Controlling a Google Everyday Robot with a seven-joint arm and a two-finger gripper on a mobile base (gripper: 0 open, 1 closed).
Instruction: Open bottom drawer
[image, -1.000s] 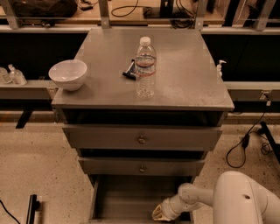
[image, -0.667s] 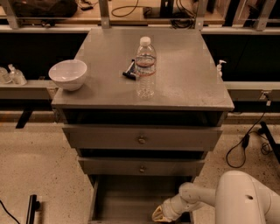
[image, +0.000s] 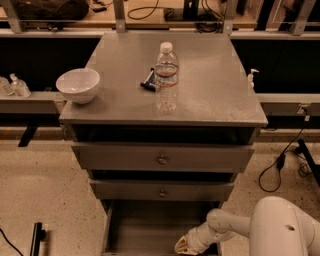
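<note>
The grey cabinet has three drawers. The bottom drawer (image: 145, 227) stands pulled out toward me, its open grey inside showing; its front and knob are cut off by the lower frame edge. My white arm reaches in from the lower right. My gripper (image: 184, 246) sits low over the drawer's right front part, at the bottom edge of the view. The two upper drawers (image: 162, 159) stand pushed in farther, each with a small round knob.
On the cabinet top (image: 210, 80) stand a clear water bottle (image: 166, 77), a white bowl (image: 78, 85) at the left edge and a small dark object (image: 148, 82). A black cable (image: 280, 165) lies on the floor at right. A dark bar (image: 36, 237) lies lower left.
The gripper and arm stay in almost the same place at the drawer's right front. The drawer stays open. Nothing else moved.
</note>
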